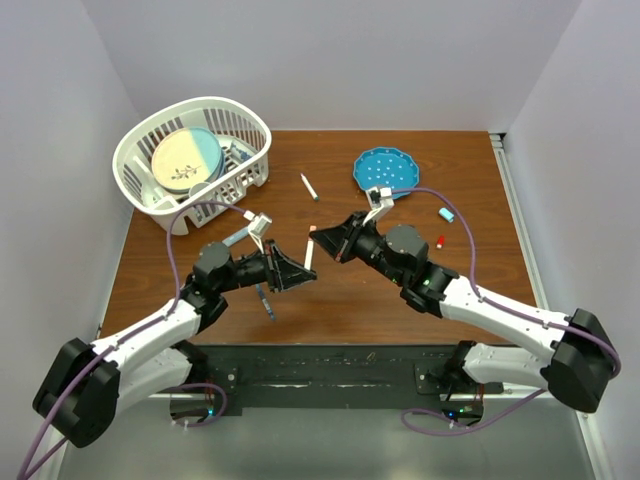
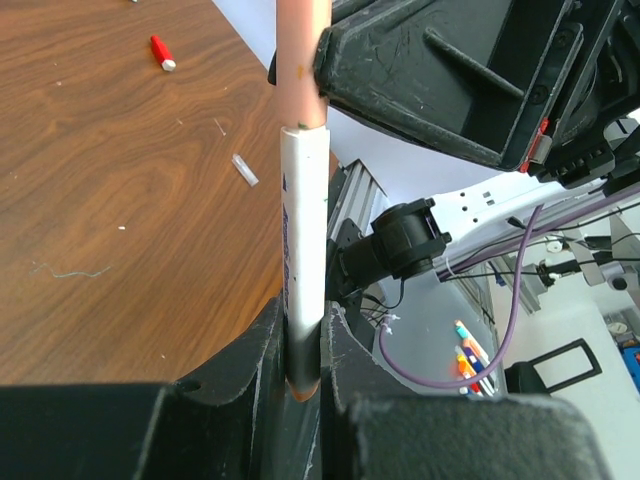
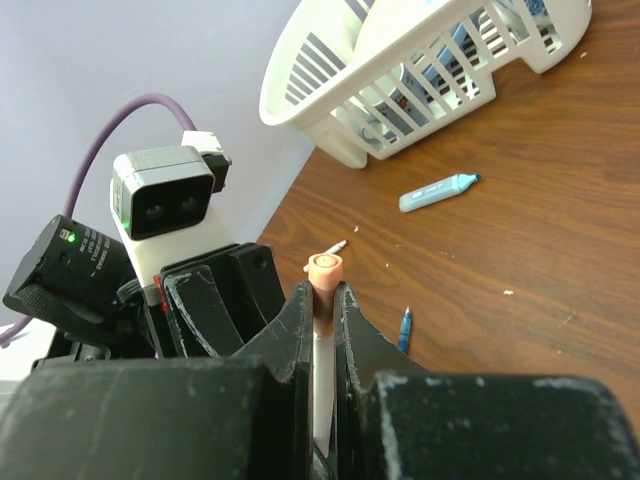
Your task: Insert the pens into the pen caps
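Observation:
A white pen (image 2: 305, 230) stands between my two grippers above the table; in the top view (image 1: 310, 255) it spans the gap between them. My left gripper (image 2: 303, 320) is shut on the pen's lower end. A salmon pink cap (image 2: 302, 60) sits in line with the barrel's other end. My right gripper (image 3: 321, 295) is shut on this cap (image 3: 326, 268), with the white barrel (image 3: 322, 390) running between its jaws. In the top view the left gripper (image 1: 303, 270) and right gripper (image 1: 320, 238) almost meet.
A white-and-green pen (image 1: 309, 186), a dark blue pen (image 1: 268, 302) and a thick light blue pen (image 1: 235, 238) lie on the table. A light blue cap (image 1: 447, 214) and a red cap (image 1: 440, 240) lie right. A white basket (image 1: 255, 130) stands far left, a blue plate (image 1: 385, 170) behind.

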Controlling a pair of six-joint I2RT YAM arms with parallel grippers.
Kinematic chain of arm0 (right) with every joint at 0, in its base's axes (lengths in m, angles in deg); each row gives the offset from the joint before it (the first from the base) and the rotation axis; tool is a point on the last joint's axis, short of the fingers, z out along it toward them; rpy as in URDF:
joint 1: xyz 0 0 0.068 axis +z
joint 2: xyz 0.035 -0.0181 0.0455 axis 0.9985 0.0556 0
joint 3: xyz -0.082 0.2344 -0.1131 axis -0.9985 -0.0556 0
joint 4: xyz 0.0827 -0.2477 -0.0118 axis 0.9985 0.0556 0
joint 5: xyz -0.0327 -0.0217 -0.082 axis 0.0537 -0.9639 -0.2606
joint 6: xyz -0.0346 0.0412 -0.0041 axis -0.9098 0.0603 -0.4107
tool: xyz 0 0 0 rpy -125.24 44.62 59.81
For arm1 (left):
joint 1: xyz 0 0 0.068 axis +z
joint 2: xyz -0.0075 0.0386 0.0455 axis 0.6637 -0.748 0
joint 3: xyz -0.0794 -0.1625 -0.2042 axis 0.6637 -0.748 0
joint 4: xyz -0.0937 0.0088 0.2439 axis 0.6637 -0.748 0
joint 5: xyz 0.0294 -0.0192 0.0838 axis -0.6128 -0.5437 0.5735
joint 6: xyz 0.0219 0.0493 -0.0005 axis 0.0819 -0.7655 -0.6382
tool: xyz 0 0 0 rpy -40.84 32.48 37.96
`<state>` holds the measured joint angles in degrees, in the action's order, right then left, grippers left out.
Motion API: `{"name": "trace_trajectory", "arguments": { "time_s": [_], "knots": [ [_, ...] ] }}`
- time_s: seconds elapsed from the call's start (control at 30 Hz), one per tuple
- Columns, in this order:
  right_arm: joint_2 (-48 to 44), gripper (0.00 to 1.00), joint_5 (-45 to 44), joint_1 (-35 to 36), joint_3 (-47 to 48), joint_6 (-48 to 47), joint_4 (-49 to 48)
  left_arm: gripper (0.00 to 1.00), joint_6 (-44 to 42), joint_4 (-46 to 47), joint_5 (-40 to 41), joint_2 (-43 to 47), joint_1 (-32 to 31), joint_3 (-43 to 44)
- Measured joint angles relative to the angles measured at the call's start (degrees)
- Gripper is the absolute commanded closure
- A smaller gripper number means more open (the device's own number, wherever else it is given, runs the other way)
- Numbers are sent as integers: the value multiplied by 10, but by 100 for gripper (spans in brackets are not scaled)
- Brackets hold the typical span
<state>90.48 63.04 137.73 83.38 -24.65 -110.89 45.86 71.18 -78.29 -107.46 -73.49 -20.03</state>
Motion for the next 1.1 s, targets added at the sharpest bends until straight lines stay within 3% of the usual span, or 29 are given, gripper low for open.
{"name": "trace_trajectory", "arguments": {
  "time_s": [0.13,0.23,0.27,0.37,0.47,0.5,0.6,0.83,1.1],
  "knots": [
    [-2,100,-11,5,0,2,-6,100,-4,-9,0,0,0,9],
    [1,89,-27,16,0,11,-13,100,-6,-9,0,0,0,11],
    [2,78,-33,19,-1,17,-16,100,-8,-9,0,0,0,12],
    [2,66,-40,23,-2,34,-18,100,-13,-11,-1,1,0,13],
    [1,57,-26,38,4,40,17,100,-18,-9,4,6,0,23],
    [1,50,-21,44,10,39,32,100,-20,-6,5,10,1,25],
    [0,45,-13,54,34,31,67,100,-26,-2,3,27,2,27],
    [-17,39,-17,53,83,-3,112,100,-36,-2,-23,59,3,27],
    [-19,44,-33,53,131,-45,152,100,-40,0,-50,72,3,24]
  ]
}}
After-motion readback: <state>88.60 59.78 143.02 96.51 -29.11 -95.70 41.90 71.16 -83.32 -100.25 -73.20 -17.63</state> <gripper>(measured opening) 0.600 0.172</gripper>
